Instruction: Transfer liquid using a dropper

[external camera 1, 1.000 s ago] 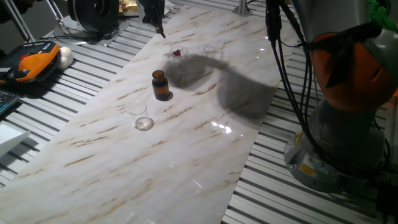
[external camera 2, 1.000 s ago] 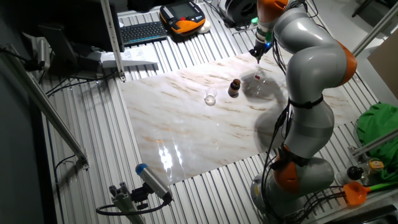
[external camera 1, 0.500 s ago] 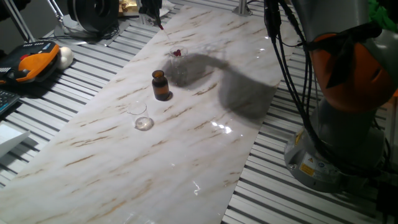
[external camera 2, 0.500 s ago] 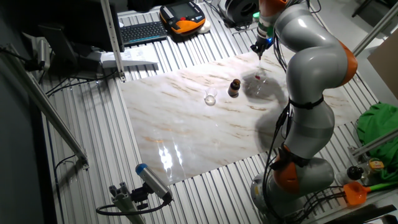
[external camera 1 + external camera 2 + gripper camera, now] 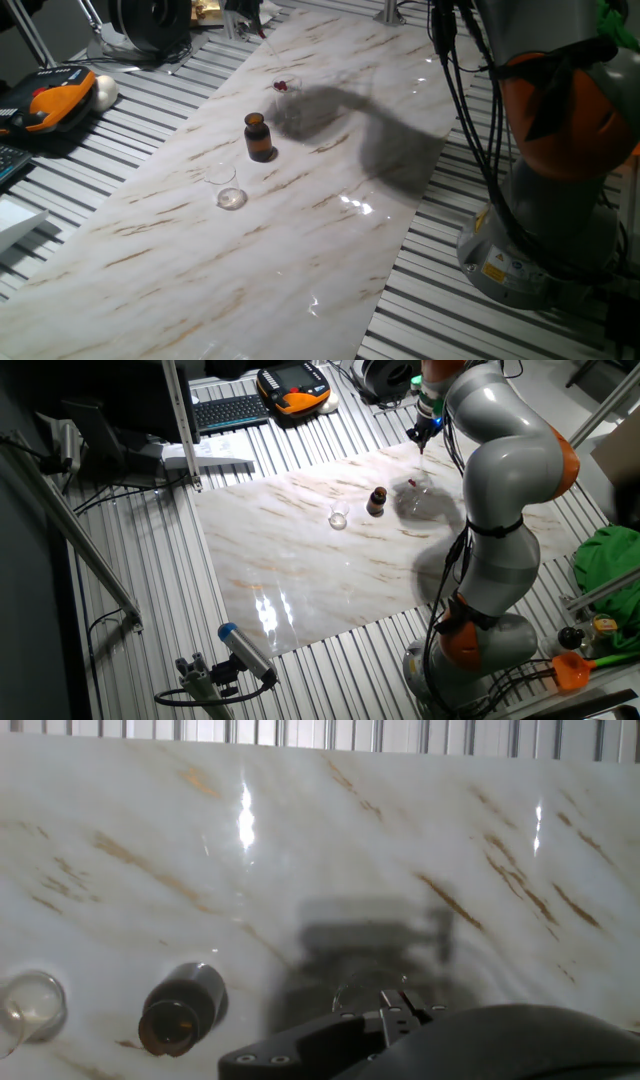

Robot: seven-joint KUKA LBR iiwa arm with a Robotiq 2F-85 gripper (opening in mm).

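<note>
Holding the dropper (image 5: 421,442) pinched in the gripper (image 5: 424,428) high above the clear glass (image 5: 284,86) with red bulbs in it, beyond the brown bottle (image 5: 259,137); keep it vertical, carry slowly to the empty glass (image 5: 228,190).

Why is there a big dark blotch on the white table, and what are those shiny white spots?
In one fixed view the dark blotch is the robot arm's shadow on the marble table, reaching toward the brown bottle; the shiny spots are lamp glare. In the hand view, glare streaks show too, and a blocky shadow lies beside the bottle.
</note>
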